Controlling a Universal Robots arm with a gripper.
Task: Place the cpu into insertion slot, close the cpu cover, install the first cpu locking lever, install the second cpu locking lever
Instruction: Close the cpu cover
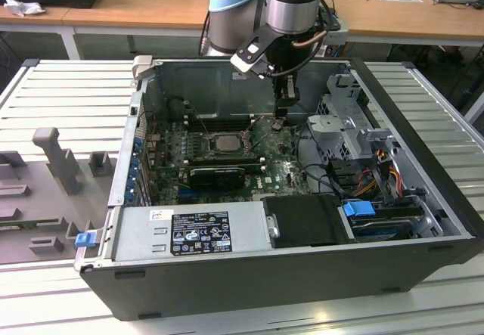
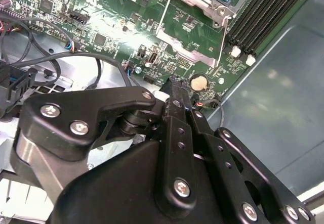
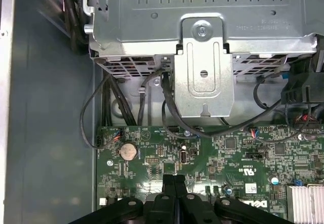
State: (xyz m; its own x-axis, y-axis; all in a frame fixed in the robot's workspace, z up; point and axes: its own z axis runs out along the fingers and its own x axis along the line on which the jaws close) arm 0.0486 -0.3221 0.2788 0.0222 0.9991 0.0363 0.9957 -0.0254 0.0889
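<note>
Exterior view, open PC case (image 1: pixel 423 199). One cpu (image 1: pixel 224 143), a flat square with a silver-grey top, sat in the one insertion slot (image 1: pixel 240 152) on the green board (image 1: pixel 283 172). One cpu cover (image 2: pixel 188 46), a thin metal frame with a square cut-out, stood swung open beside the slot. One gripper (image 1: pixel 278 123) hung at 3 o'clock of the cpu, jaws pressed together and holding nothing. One coin cell (image 3: pixel 127 151) lay near the fingertips. At 3 o'clock of the gripper were a drive cage (image 1: pixel 344 123) and black cables (image 3: pixel 167 102).
</note>
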